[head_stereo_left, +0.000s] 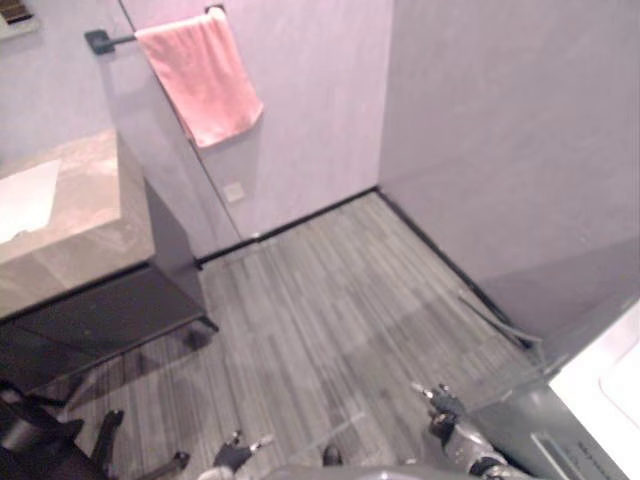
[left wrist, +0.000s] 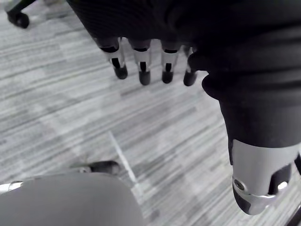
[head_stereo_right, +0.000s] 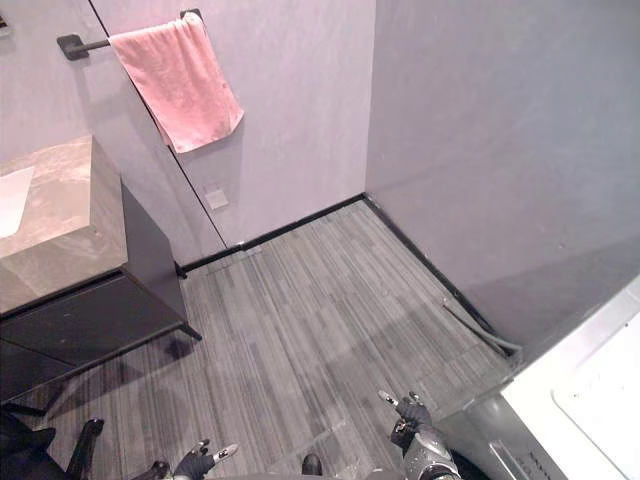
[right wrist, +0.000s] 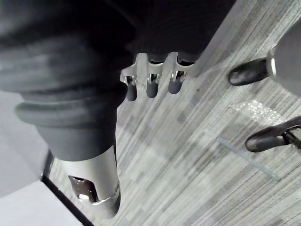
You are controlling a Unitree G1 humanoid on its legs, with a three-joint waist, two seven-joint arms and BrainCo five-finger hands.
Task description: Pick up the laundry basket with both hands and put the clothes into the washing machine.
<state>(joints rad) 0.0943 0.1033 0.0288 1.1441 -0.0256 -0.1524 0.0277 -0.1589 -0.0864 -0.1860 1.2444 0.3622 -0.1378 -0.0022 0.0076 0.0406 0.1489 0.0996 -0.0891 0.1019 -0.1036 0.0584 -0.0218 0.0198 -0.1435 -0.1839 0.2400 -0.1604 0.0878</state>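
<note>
Both of my hands hung low over the grey plank floor (head_stereo_left: 330, 300), holding nothing: my left hand (left wrist: 141, 61) had its fingers straight and relaxed with the thumb well apart, and my right hand (right wrist: 150, 77) was the same, fingers loose and apart above bare boards. One white washing machine (head_stereo_right: 585, 400) stood at my right, just beside my right hand, and I saw its top and a grey front edge but could not tell whether its door was shut or what lay inside. As for the laundry basket and the clothes, I could not place them anywhere on the floor before me or in either hand. I judged that this fitted two stages equally: the basket somewhere outside my sight and waiting to be lifted, or the clothes already inside the machine and the basket set aside. Counted, I saw one pink towel (head_stereo_left: 205, 75) hanging on one dark rail (head_stereo_left: 105, 41), one marble vanity top (head_stereo_left: 70, 220) on a dark cabinet, and one machine.
</note>
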